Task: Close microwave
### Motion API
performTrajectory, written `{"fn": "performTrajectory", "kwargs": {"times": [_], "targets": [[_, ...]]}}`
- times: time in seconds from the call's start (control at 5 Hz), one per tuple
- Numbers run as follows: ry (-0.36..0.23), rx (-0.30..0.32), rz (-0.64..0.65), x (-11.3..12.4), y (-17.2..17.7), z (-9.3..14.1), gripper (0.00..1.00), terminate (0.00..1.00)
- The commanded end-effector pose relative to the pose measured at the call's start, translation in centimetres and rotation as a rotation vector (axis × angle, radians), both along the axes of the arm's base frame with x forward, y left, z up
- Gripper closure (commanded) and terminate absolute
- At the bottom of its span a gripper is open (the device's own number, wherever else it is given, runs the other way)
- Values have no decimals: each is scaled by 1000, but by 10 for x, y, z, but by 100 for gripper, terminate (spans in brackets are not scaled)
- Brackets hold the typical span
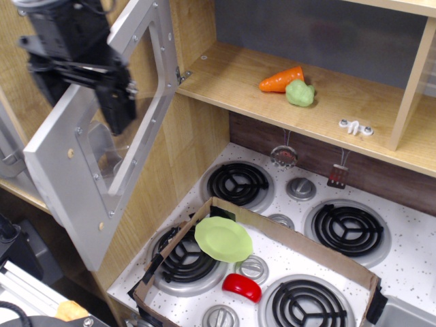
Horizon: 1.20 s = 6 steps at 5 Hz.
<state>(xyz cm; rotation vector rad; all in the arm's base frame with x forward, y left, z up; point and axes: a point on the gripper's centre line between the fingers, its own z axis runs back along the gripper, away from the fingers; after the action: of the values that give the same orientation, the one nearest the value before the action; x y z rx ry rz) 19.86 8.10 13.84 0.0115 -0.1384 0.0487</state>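
The microwave (102, 146) door is flat, matt grey, plastic-looking, around a clear glossy window. The end effector (112, 95) is matt black. The shelf (354, 112) looks like pale smooth wood laminate. The stovetop (409, 245) is white and speckled, with black coil burners (237, 184). Brown cardboard (300, 245) walls in a glossy green plate (223, 238).

Non-task items observed around the white speckled toy stovetop (409, 252).

A brown cardboard frame (300, 235) lies across the stovetop's front burners; inside it a light green round plate (223, 239) sits tilted, with a red rounded plastic piece (242, 287) just in front. On the wooden shelf (225, 78) above the stovetop rest an orange toy carrot (279, 80) and a pale green lumpy toy vegetable (299, 93), touching. A small white bracket (355, 127) lies further right.
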Motion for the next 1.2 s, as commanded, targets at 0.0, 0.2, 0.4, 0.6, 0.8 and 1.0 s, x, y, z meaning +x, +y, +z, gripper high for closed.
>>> {"fn": "performTrajectory", "kwargs": {"times": [0.0, 0.2, 0.4, 0.6, 0.8, 1.0], "targets": [[-6, 0, -50, 25, -36, -7, 0, 0], [4, 26, -79, 35, -51, -5, 0, 0], [-52, 102, -139, 52, -66, 33, 0, 0], [-54, 200, -151, 65, -79, 80, 0, 0], [-68, 257, -142, 65, -87, 109, 0, 0], [-65, 254, -128, 55, -82, 105, 0, 0]]}}
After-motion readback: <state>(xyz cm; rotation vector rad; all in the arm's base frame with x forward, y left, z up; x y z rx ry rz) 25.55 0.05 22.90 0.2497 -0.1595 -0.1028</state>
